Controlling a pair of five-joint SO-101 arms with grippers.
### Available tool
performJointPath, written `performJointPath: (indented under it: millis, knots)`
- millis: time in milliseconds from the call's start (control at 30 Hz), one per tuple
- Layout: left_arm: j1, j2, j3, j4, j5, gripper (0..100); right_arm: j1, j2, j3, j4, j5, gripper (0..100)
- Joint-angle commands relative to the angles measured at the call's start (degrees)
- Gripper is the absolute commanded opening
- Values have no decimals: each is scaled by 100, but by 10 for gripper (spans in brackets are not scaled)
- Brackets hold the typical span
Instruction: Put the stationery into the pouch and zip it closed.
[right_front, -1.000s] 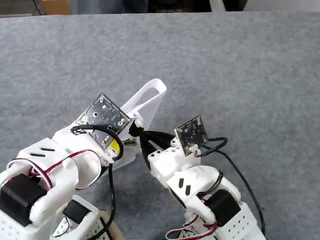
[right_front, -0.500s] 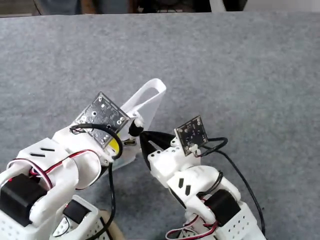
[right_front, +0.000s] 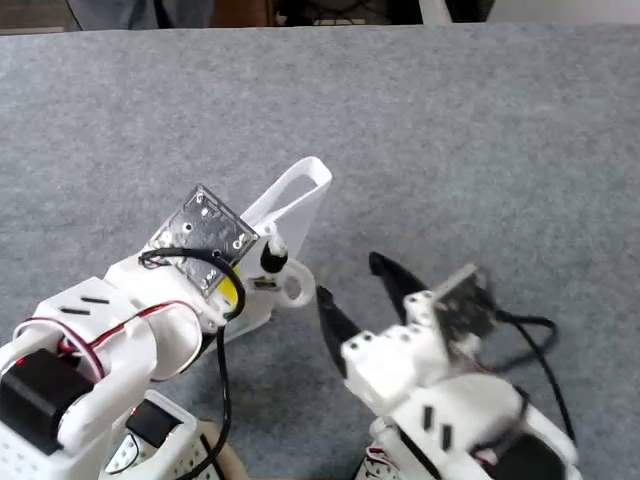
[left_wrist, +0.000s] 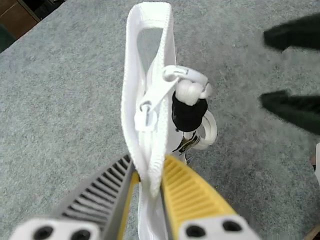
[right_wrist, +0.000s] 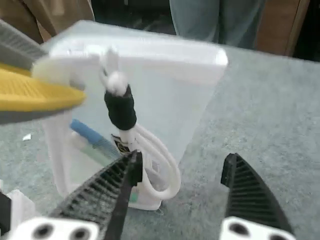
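A narrow gap of grey table (right_front: 345, 250) separates the upright pouch (right_wrist: 170, 90) from the right arm's spread jaws.

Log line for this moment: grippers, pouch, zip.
left gripper: shut on pouch, held upright | right gripper: open, apart from pouch | zipper pull: midway, zip not closed | stationery: inside pouch

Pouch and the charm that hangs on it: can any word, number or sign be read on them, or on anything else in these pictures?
No text here can be read.
Tag below the black charm on the pouch: it carries dark print, too small and blurred to read.
Board on the arm in the high view: only tiny marks, unreadable.
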Motion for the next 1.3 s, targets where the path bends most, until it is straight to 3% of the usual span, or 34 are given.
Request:
performJointPath:
  millis: [0, 167, 333, 567, 700, 933, 1067, 1267]
  knots:
    - [418, -44, -127, 440, -457, 27, 202, 57, -611, 88, 352, 272]
    - [602, -53, -259, 448, -571, 27, 985, 66, -347, -492, 598, 270]
    - [1358, -53, -523, 448, -571, 27, 1125, 66, 40, -1204, 580, 270]
    - [1815, -53, -382, 448, -571, 27, 1160, 75, -4, -1222, 589, 269]
    - [2009, -53, -409, 448, -571, 27, 1591, 224, 303, -1213, 624, 269]
    - [1974, -53, -400, 440, -580, 27, 1653, 242, 523, -589, 580, 269]
    - [1965, -53, -400, 422, -580, 27, 1442, 233, 242, 413, 580, 268]
    - [1552, -44, -338, 422, -765, 27, 1380, 295, -1393, 1160, 853, 270]
